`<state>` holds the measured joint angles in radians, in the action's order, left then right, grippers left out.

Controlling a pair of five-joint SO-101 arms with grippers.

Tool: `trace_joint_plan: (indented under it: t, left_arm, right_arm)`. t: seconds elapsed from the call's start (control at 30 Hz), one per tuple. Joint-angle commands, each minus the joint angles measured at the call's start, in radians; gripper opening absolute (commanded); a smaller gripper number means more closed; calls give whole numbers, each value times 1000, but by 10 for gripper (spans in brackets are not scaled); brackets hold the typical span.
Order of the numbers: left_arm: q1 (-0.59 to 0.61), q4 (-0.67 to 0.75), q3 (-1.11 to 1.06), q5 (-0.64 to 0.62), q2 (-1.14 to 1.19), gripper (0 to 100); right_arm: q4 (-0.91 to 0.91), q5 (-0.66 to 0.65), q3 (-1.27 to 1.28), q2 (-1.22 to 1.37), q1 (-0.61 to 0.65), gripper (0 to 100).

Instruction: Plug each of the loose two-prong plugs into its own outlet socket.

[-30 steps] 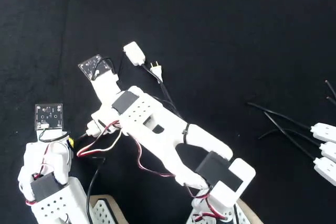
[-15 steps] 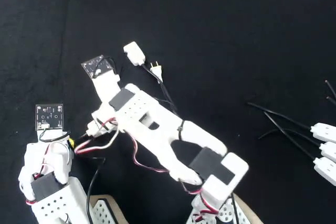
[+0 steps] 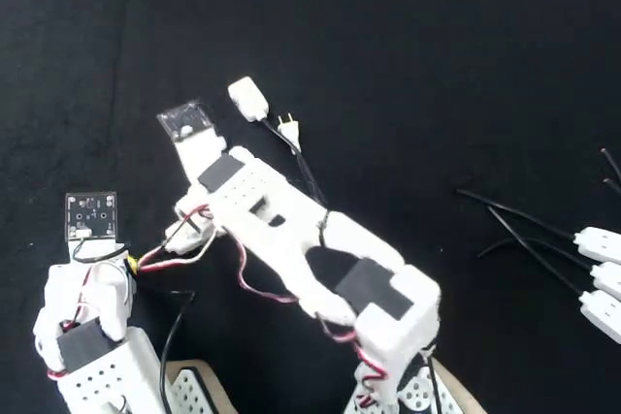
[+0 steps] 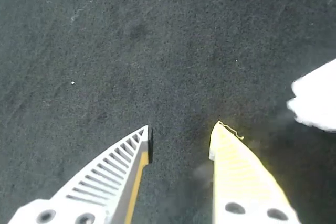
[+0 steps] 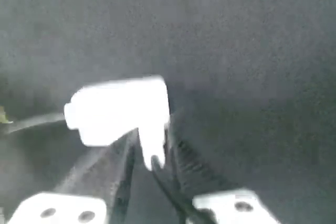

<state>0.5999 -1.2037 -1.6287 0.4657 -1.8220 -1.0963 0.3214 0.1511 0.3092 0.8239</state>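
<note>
Right now I am looking over the black table [image 3: 437, 94], where the right arm [image 3: 291, 239] is lying stretched from the bottom centre toward the upper left of the high view. The left arm [image 3: 87, 317] is sitting at the lower left, its left gripper [image 4: 181, 128] hanging spread apart over bare cloth with nothing between its tips. Three white connectors [image 3: 599, 244] on black cords are resting at the right edge. The white socket block [image 3: 249, 99] is lying upper left of centre. In the right wrist view a white block is showing right at the right gripper [image 5: 152, 142], and I am not able to tell whether that gripper is clamping it. Just beside the block, to its lower right, the two-prong plug [image 3: 287, 128] is lying loose. I am judging both pieces to be light, hard plastic. The block is likely to skid when pushed, so it wants bracing. The plug wants gripping across its body, behind the thin prongs, never by the cord.
</note>
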Motion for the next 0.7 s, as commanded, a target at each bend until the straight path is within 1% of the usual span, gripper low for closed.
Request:
trace_joint_plan:
  t: [0.0,0.27,0.33,0.43,0.57,0.67]
  left_arm:
    - [1,8,7,-8,-3,192]
    - [1,8,7,-8,-3,192]
    - [1,8,7,-8,-3,192]
    - [1,9,7,-8,-3,192]
    - [1,29,2,-8,-3,192]
    - [1,37,-7,-8,-3,192]
  right_arm:
    - [5,-21,19,10,-38,11]
    - [11,-29,41,13,-38,11]
    - [9,-55,42,15,-43,11]
    - [2,-92,64,7,-92,11]
    - [-69,-167,79,-16,-204,11]
    - [-89,-235,140,-73,-293,11]
